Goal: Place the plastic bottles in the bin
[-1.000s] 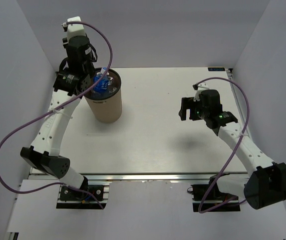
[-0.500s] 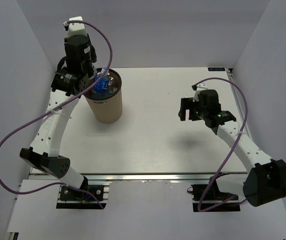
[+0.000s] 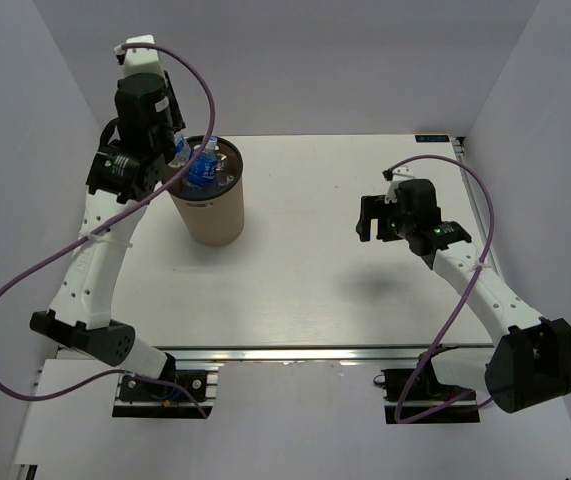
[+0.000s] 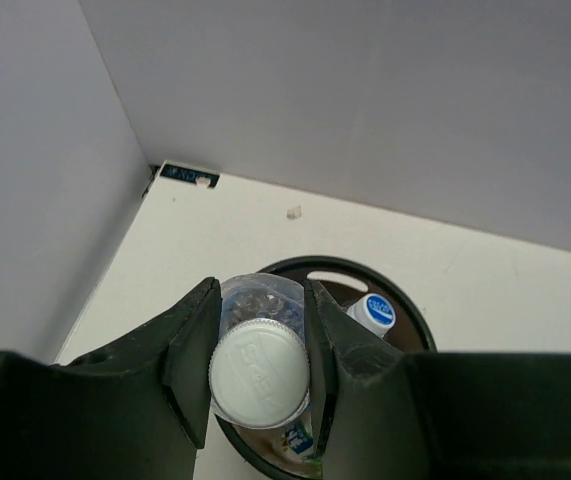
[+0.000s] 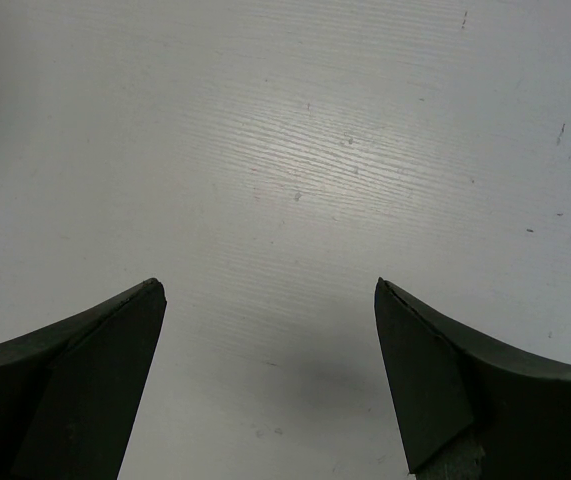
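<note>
My left gripper [image 3: 176, 156] [image 4: 260, 300] is shut on a clear plastic bottle [image 4: 261, 372], gripping it just below its white cap. It holds the bottle over the left rim of the tan bin [image 3: 208, 216] [image 4: 417, 312]. Inside the bin another bottle [image 3: 205, 166] stands up, its blue-and-white cap [image 4: 373, 311] showing, and a blue label [image 4: 300, 437] lies lower down. My right gripper [image 3: 368, 218] [image 5: 267, 288] hangs open over bare table at the right, with nothing between its fingers.
White walls close in the table on the left, back and right. A small black tag [image 4: 187, 175] sits at the table's far left corner. Purple cables loop off both arms.
My left arm has shifted only slightly left with its bottle, still near the bin's left rim. The right arm has not moved.
</note>
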You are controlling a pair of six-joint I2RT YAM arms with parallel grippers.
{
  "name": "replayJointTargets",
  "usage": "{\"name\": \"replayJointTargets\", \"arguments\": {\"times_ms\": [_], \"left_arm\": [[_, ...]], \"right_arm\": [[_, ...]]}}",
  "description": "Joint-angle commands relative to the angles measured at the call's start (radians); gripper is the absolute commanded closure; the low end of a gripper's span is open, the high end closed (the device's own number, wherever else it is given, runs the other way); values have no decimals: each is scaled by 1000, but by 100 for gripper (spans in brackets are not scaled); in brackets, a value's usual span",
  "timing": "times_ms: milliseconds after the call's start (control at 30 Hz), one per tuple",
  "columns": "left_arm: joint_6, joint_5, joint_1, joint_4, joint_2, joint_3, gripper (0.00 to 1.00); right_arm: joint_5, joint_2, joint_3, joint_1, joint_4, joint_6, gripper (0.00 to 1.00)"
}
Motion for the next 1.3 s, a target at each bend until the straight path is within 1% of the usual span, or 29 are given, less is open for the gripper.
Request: {"name": "replayJointTargets", "arguments": {"times_ms": [0,100,200,333,500,600,667,800,933,1167,1200,1267], "left_arm": [[-25,-11,-2,-59,36,-12,100],[-43,49,-2,-71,51,-8,100],[-54,81,-2,-55,33,-28,100],[-57,55,-2,-48,27,-43,100],[-51,41,-2,-84,103,-20,100],[-40,46,-2,-91,156,-9,97],[-34,54,-2,-97,177,-9,93],[-25,31,-2,-117,247,1,88],[-29,32,-2,-127,280,1,82],[-45,64,-2,-99,255,-45,80],[-46,66,-2,-97,246,-48,78],[-48,74,-2,-85,213,-58,70]], "right_arm": [[4,2,23,-5,24,-4,11],[9,2,23,-5,24,-4,11],[9,5,29,-5,24,-7,11],[6,-1,31,-5,22,-9,11],[3,-7,27,-5,21,-9,11],[3,-9,24,-5,16,-7,11],[6,-10,23,-5,16,-7,11],[6,-13,24,-5,13,-7,11],[6,-16,21,-5,13,-7,11],[11,-21,21,-5,10,-7,11],[9,-21,21,-5,10,-7,11],[9,-24,21,-5,8,-6,11]]}}
